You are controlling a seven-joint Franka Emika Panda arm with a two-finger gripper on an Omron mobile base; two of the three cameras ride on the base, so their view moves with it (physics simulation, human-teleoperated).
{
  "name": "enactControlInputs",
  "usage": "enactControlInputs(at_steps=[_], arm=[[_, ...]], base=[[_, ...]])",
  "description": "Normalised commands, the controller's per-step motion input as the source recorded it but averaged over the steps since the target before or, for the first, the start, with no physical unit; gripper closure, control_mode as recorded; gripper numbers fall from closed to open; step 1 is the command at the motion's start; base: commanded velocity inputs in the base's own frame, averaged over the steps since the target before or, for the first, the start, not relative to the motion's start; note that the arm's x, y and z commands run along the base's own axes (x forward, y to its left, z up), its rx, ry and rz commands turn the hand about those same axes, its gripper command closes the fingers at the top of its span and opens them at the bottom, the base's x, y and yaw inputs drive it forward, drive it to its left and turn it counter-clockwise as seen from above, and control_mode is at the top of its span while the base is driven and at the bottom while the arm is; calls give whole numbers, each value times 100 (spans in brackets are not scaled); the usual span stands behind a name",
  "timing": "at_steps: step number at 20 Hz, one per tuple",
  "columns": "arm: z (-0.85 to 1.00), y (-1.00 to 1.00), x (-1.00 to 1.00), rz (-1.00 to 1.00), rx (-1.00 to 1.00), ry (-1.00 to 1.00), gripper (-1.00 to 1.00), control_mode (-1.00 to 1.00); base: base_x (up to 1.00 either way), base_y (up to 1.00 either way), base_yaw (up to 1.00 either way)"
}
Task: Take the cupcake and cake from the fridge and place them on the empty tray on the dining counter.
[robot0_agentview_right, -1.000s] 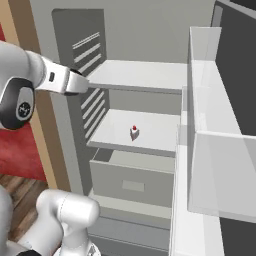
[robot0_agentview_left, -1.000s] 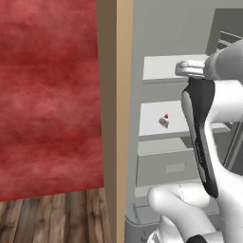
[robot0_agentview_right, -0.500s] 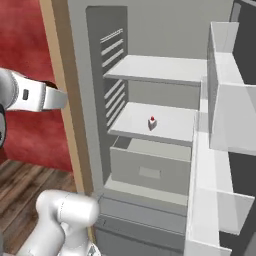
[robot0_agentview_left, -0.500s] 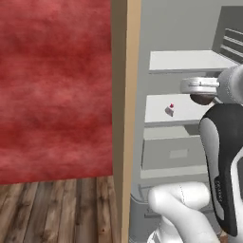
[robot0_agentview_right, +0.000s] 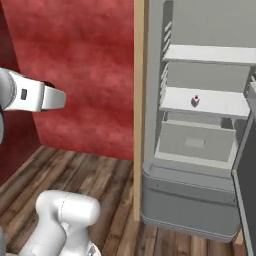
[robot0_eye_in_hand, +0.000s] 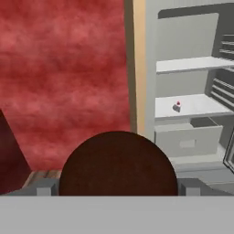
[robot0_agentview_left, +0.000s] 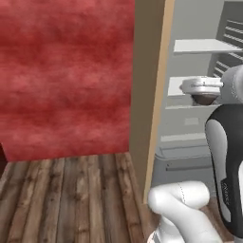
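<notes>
The dark-brown cupcake (robot0_eye_in_hand: 118,164) sits between my fingertips in the hand view, with my gripper (robot0_eye_in_hand: 118,187) shut on it. In the left base view the cupcake (robot0_agentview_left: 205,99) hangs under my gripper (robot0_agentview_left: 203,91), out in front of the open fridge (robot0_agentview_left: 190,137). The cake (robot0_agentview_right: 195,101), a tiny pale slice with a red dot, stands on the fridge's (robot0_agentview_right: 200,165) middle white shelf; the hand view shows the cake (robot0_eye_in_hand: 177,107) far off. The tray and the dining counter are out of view.
A tall beige panel (robot0_agentview_right: 138,100) borders the fridge's left side, with a red wall (robot0_agentview_right: 90,75) beyond it. A grey drawer (robot0_agentview_right: 197,141) sits under the cake's shelf. The open fridge door (robot0_agentview_right: 247,175) stands at the right. Wooden floor (robot0_agentview_left: 71,194) lies below.
The whole picture has shifted: the base has backed and turned away from the fridge, which now stands farther off to the right. The cupcake stays in my gripper; the cake has not moved.
</notes>
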Motion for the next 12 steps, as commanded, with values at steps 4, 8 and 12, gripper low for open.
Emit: enactControlInputs(at_steps=[4, 8, 12], arm=[[0, 0, 0, 0, 0, 0, 100, 100], [0, 0, 0, 0, 0, 0, 100, 100], [0, 0, 0, 0, 0, 0, 100, 100]], base=[[-82, 73, -66], [-28, 43, -89], [-18, 34, -93]])
